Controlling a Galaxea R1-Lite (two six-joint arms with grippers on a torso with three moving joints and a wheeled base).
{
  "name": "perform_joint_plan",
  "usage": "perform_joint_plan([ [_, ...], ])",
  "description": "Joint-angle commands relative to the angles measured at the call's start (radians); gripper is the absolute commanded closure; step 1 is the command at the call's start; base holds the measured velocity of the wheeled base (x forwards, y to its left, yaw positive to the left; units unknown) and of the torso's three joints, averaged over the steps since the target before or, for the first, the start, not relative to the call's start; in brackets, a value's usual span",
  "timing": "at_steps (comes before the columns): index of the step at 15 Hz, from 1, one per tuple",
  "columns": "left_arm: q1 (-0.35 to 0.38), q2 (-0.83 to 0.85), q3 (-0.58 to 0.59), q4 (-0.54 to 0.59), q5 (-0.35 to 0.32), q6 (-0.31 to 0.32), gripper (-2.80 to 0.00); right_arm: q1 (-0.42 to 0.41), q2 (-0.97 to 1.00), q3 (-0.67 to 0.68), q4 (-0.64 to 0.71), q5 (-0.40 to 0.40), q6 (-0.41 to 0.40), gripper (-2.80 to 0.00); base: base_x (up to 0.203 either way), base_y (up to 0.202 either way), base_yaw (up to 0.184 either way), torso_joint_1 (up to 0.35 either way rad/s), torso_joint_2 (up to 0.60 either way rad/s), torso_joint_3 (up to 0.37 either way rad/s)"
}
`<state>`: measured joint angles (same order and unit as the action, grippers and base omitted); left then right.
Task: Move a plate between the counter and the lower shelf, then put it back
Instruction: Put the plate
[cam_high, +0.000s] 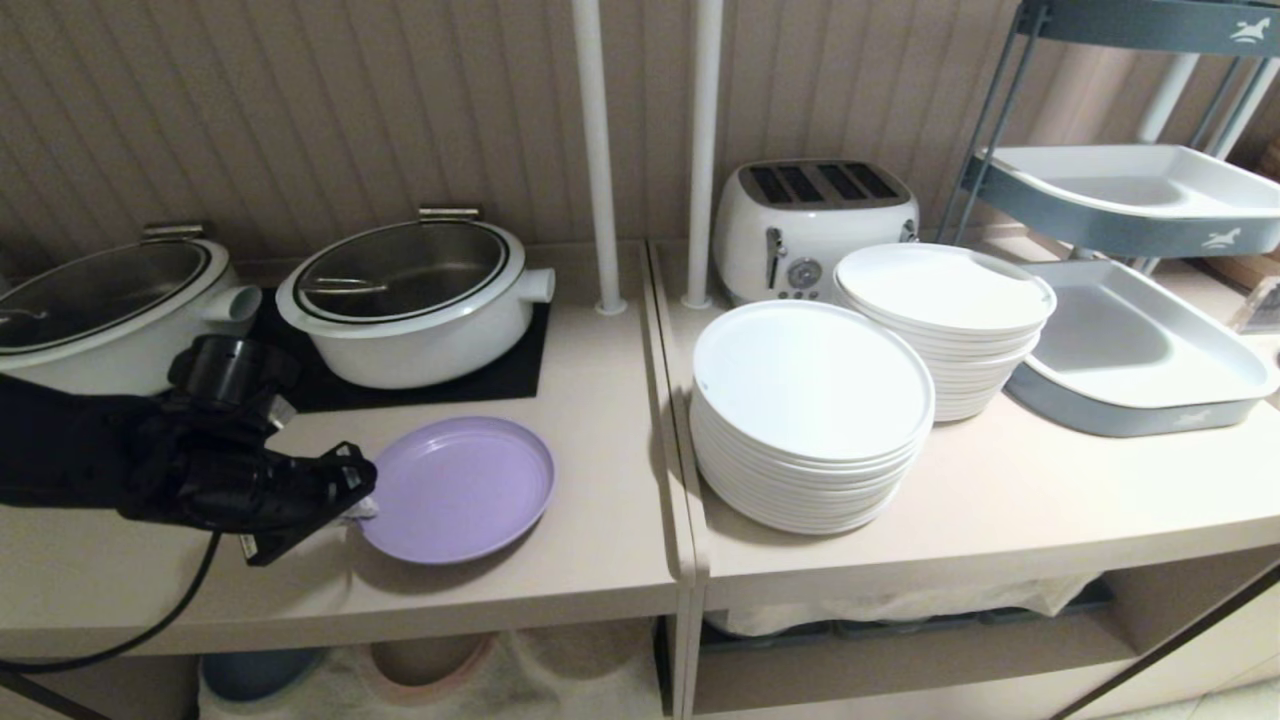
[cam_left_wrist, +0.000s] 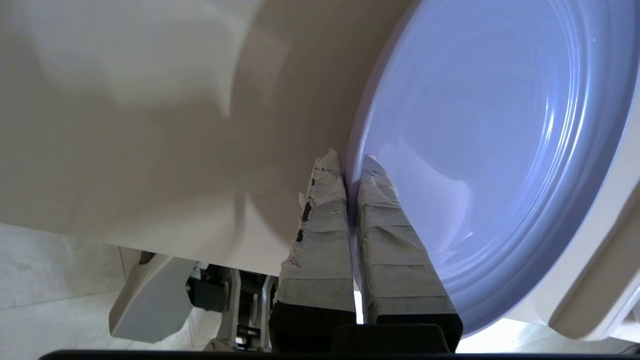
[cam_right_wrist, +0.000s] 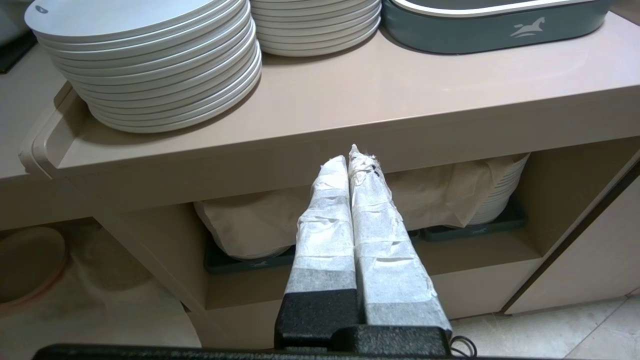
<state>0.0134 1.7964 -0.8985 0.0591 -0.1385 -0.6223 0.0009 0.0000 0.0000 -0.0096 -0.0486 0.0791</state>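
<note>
The lilac plate (cam_high: 455, 490) is over the front of the beige counter (cam_high: 600, 450), just in front of the black hob panel (cam_high: 500, 375). My left gripper (cam_high: 358, 500) comes in from the left and is shut on the plate's left rim. In the left wrist view the taped fingertips of the left gripper (cam_left_wrist: 347, 162) pinch the rim of the plate (cam_left_wrist: 490, 150), one above it and one below. I cannot tell whether the plate touches the counter. The lower shelf (cam_high: 560, 680) with white cloth lies below. My right gripper (cam_right_wrist: 351, 155) hangs shut and empty before the right cabinet.
Two white pots (cam_high: 410, 300) stand on the hob behind the plate. White poles (cam_high: 598, 160), a toaster (cam_high: 815, 230), stacks of white plates (cam_high: 810, 410) and grey-blue trays (cam_high: 1130, 350) fill the right section. A blue plate (cam_high: 260, 672) and a pink-rimmed plate (cam_high: 425, 660) sit on the lower shelf.
</note>
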Motion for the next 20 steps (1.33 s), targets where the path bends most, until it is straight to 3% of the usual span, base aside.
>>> perform_joint_plan([
  [1, 0.005, 0.009, 0.000, 0.001, -0.001, -0.004, 0.00, -0.001, 0.000, 0.000, -0.001, -0.001, 0.001, 0.00, 0.000, 0.000, 0.000, 0.000, 0.00, 0.000],
  [20, 0.010, 0.017, 0.001, 0.001, -0.001, -0.004, 0.00, -0.001, 0.000, -0.002, 0.000, -0.001, 0.001, 0.00, 0.000, 0.000, 0.000, 0.000, 0.00, 0.000],
])
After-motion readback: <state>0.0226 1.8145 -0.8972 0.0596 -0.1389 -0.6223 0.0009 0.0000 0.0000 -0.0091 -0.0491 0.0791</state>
